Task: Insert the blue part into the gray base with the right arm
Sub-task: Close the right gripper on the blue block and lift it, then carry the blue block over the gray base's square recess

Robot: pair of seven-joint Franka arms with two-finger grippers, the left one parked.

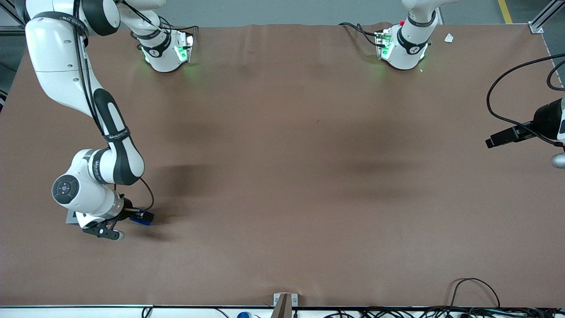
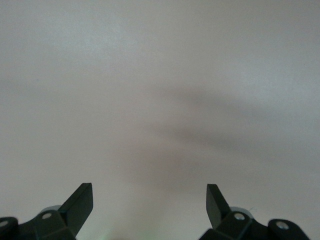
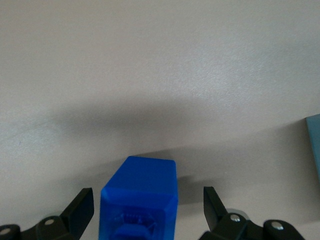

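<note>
Blue part (image 3: pixel 139 199) sits between the end effector (image 3: pixel 148 210) fingers, long axis running away from the wrist camera, one end cut off at the frame edge. Molded detail on the face nearest the camera, too blurred to read as a notch. Fingers (image 3: pixel 80 207) spread wide, clear gap each side of the part, nothing gripped. Part casts a shadow on the tabletop (image 3: pixel 160 75); can't tell if it's resting on it.

Front view: right arm (image 1: pixel 108 154) reaches down at the working arm's end of the tabletop (image 1: pixel 309 154), close to the front camera. End effector (image 1: pixel 106 230) low over the surface. Blue part (image 1: pixel 145 218) only a sliver beside the wrist, mostly hidden.

Gray base (image 1: pixel 71 217): just a corner peeking out from under the wrist housing; recess not visible, so can't tell what's in it. Wrist view shows a pale blue-gray edge (image 3: pixel 313 145) cut off by the frame, can't identify it
</note>
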